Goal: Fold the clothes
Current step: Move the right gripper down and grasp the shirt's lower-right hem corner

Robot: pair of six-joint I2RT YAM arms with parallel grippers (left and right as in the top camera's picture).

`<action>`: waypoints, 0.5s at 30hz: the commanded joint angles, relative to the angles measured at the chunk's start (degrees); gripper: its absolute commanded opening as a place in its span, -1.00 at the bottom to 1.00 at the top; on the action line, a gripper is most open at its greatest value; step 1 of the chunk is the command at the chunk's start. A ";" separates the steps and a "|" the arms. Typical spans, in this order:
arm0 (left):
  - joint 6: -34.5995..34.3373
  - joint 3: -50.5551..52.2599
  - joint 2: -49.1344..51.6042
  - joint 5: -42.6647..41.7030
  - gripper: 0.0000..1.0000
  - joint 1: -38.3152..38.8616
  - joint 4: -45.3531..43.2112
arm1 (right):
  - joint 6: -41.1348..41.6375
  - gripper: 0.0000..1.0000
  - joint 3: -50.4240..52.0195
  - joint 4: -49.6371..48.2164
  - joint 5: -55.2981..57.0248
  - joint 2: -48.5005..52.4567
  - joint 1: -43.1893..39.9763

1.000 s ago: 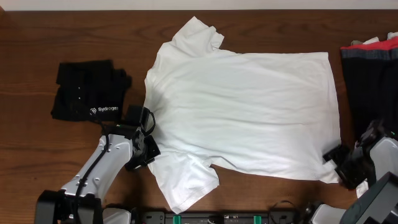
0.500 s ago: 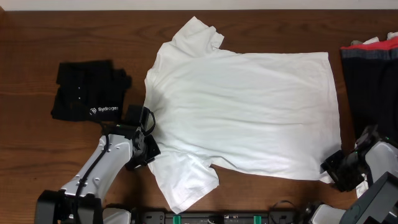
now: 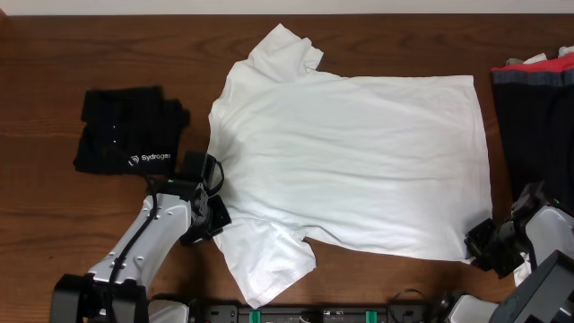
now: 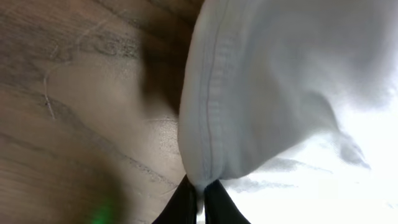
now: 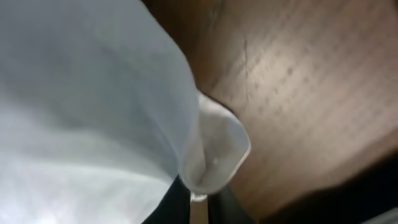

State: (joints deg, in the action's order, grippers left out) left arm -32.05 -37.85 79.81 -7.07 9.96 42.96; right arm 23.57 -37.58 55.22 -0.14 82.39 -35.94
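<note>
A plain white T-shirt (image 3: pixel 350 161) lies spread flat on the wooden table (image 3: pixel 54 206), neck to the left and hem to the right. My left gripper (image 3: pixel 218 213) sits at the shirt's near left edge by the near sleeve (image 3: pixel 269 269). In the left wrist view the left gripper (image 4: pixel 200 194) is shut on a stitched fold of the white T-shirt (image 4: pixel 280 74). My right gripper (image 3: pixel 480 244) is at the near right hem corner. The right wrist view has the right gripper (image 5: pixel 199 199) pinched shut on a curled corner of the white T-shirt (image 5: pixel 217 149).
A folded black shirt with white "Sydrogen" lettering (image 3: pixel 126 130) lies left of the T-shirt, close to my left arm. A pile of dark garments with a red edge (image 3: pixel 538 99) sits at the right table edge, behind my right arm.
My right gripper has slid slightly toward the hem corner and closed on it. The left gripper and the shirt have not moved.
</note>
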 commanded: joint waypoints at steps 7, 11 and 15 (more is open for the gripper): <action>1.16 0.31 -0.52 0.31 -0.85 -0.28 0.28 | -2.97 -0.97 -5.11 2.12 -2.86 -9.05 -1.01; 1.88 -0.07 -0.52 -1.33 -0.87 -0.28 0.46 | -3.98 -0.98 -5.11 1.81 -3.28 -10.78 -1.01; 3.63 -0.55 -0.52 -1.33 -0.88 -0.28 0.46 | -4.98 -0.97 -5.11 1.11 -5.95 -10.86 -1.01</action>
State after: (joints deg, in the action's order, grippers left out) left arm -30.55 -37.85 79.81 -7.81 9.96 43.09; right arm 20.29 -41.89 56.71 -3.46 72.14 -35.94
